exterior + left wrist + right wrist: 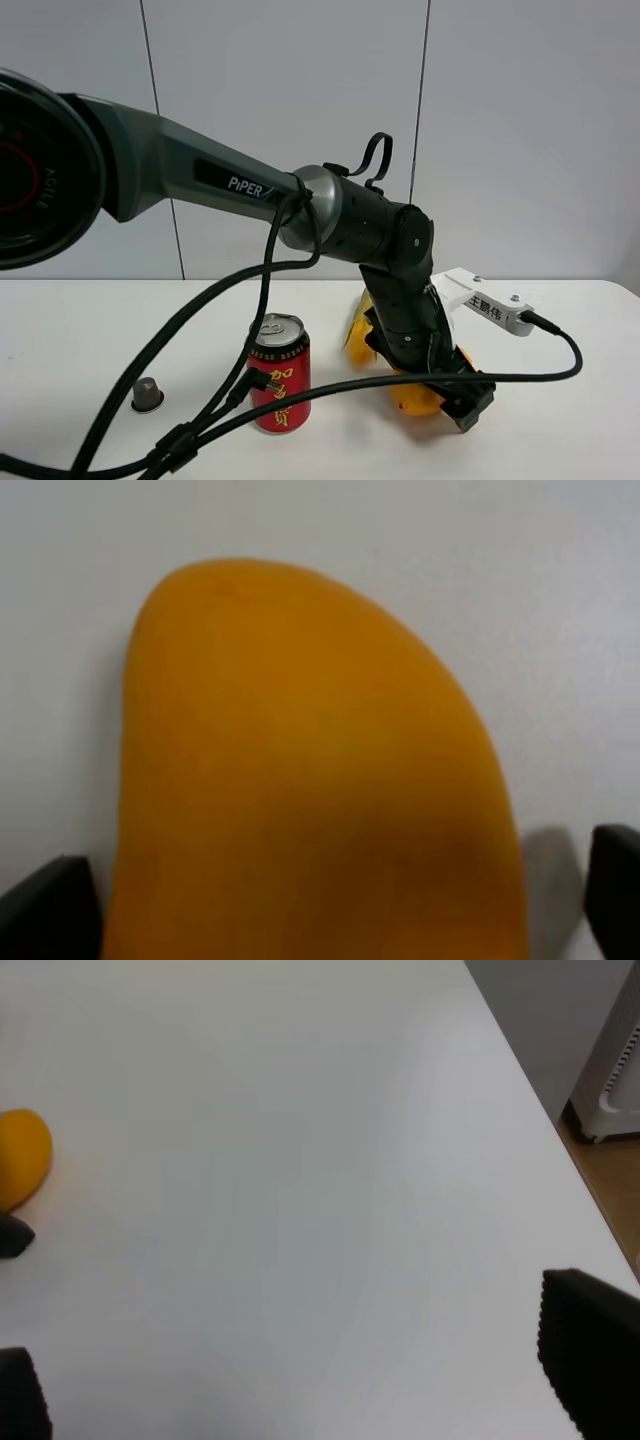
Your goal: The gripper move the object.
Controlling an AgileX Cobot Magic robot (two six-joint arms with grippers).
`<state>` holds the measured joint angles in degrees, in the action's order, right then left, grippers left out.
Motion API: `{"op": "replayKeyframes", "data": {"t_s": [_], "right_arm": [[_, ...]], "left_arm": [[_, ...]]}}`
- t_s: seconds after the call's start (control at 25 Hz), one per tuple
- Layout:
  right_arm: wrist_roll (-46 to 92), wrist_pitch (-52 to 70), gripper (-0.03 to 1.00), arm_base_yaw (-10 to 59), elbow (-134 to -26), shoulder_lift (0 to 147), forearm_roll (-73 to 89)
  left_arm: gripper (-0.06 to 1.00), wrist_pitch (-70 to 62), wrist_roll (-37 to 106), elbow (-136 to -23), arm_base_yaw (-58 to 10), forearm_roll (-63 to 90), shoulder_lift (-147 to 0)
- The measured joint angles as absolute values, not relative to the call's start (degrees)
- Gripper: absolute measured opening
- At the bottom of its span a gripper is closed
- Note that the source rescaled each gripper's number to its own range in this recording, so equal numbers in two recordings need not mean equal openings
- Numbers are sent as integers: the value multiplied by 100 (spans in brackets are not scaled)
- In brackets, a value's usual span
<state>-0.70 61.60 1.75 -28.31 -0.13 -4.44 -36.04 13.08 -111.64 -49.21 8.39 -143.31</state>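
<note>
Nearest the cam: black cables [200, 425] snake over the white table [590, 440]; exact no. unclear where they overlap. Next, 1 red drink can [279, 380], upright, silver pull-tab top, yellow Chinese chars down its side ("加多…", rest cut off by a cable). 1 small grey capsule [148, 393] stands apart from the can, toward the view's left.

1 object [412, 400], an orange-yellow mango, lies on the table to the view's right of the can, near but not touching. L gripper [330, 905] sits down over it. 2 black fingertips [45, 912] straddle the fruit, and bare table shows btwn one tip & the skin, so the jaws are spread, not clamped. R gripper [305, 1385]: 2 tips wide apart over bare table, nothing btwn them.

Behind the mango: 1 more yellow thing [356, 322], mostly hidden by the arm [170, 165], can't tell what. 1 white bracket [488, 303] w/ black Chinese chars, "王鹏伟". Arm reads "PiPER" in white. Farthest: grey panel wall [520, 120].
</note>
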Motion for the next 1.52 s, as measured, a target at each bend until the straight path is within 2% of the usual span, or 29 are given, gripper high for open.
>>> {"op": "replayKeyframes", "data": {"t_s": [0.08,0.32,0.72,0.96,1.12,1.52], "right_arm": [[-70,6160,100,175,-2831,-13,-444],[-70,6160,100,175,-2831,-13,-444],[-70,6160,100,175,-2831,-13,-444],[-70,6160,100,175,-2831,-13,-444],[-70,6160,100,175,-2831,-13,-444],[-70,6160,100,175,-2831,-13,-444]], "left_arm": [[98,-3515,1262,-11164,-4921,983,-14331],[98,-3509,1242,-11181,-4921,1046,-14122],[99,-3924,1213,-11201,-4617,688,-12191],[99,-4489,1083,-11201,-3912,-385,-11684],[99,-4883,1065,-11201,-3279,-571,-11594],[99,-5734,1065,-11201,-1165,-578,-11521]]}}
